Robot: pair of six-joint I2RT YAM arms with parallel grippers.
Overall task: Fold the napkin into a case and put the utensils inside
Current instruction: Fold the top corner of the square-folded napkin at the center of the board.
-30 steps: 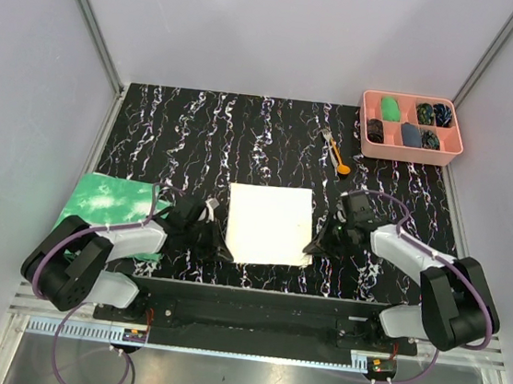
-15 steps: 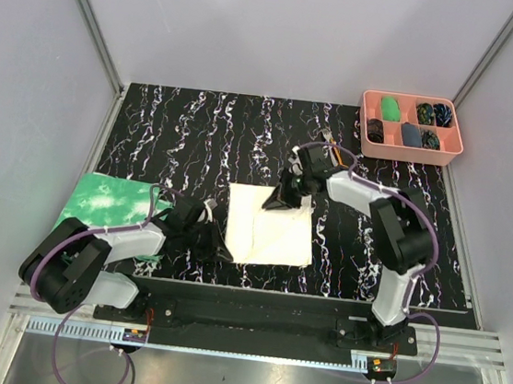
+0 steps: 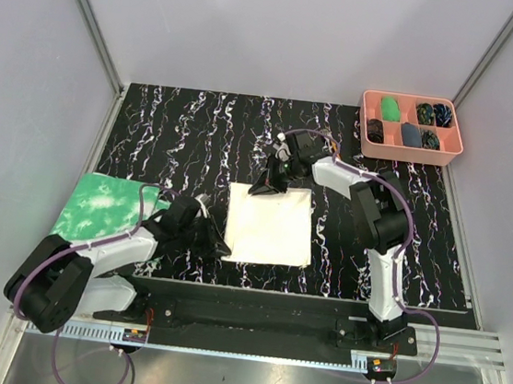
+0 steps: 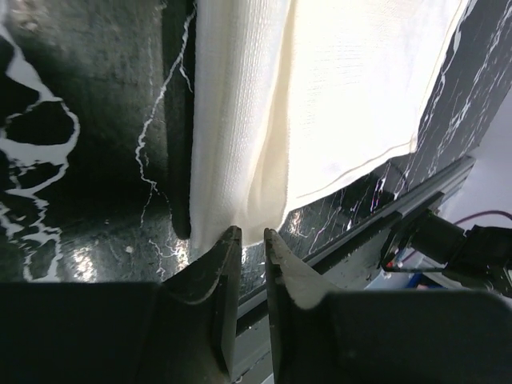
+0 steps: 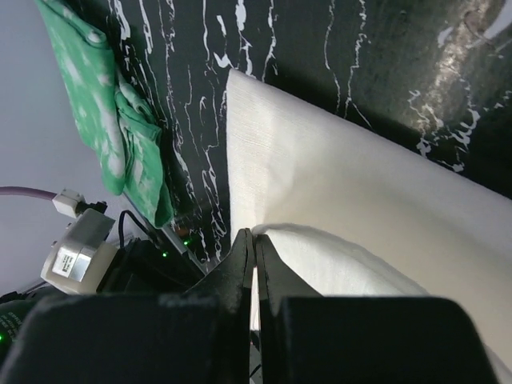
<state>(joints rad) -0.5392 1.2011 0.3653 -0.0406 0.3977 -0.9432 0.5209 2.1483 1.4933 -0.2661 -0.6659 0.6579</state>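
The napkin lies mid-frame on the black table. At its upper-left corner the right gripper has its fingers pressed together, pinching a raised fold of cloth. At the lower-left corner the left gripper has its fingers slightly apart, tips at the cloth's edge.
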